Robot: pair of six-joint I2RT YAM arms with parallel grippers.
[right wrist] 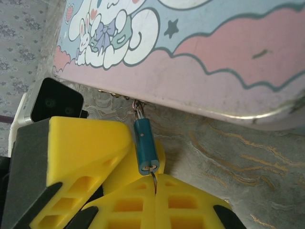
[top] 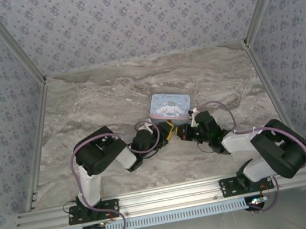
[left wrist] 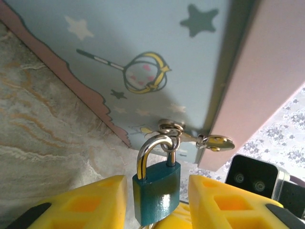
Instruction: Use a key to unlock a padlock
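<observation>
The padlock [left wrist: 157, 195], hung on the tin [left wrist: 143, 43] mid-worktop, wants steadying in our spread left gripper [left wrist: 157, 185] while our right gripper [right wrist: 155, 185], pinching the key [right wrist: 154, 174], twists gently in line.

Small teal-blue padlock [left wrist: 157, 193]: glossy painted metal body; polished silvery shackle [left wrist: 144, 155]. Pale blue and pink printed tin box [left wrist: 143, 43]: smooth, satin-finished sheet metal with a bright bare rim. Slim dark metal key [right wrist: 154, 178]: dull. Yellow wedge-shaped gripper fingers [left wrist: 95, 202]: matt moulded plastic. Grey veined stone-look tabletop [left wrist: 38, 143]: smooth, low sheen.
</observation>
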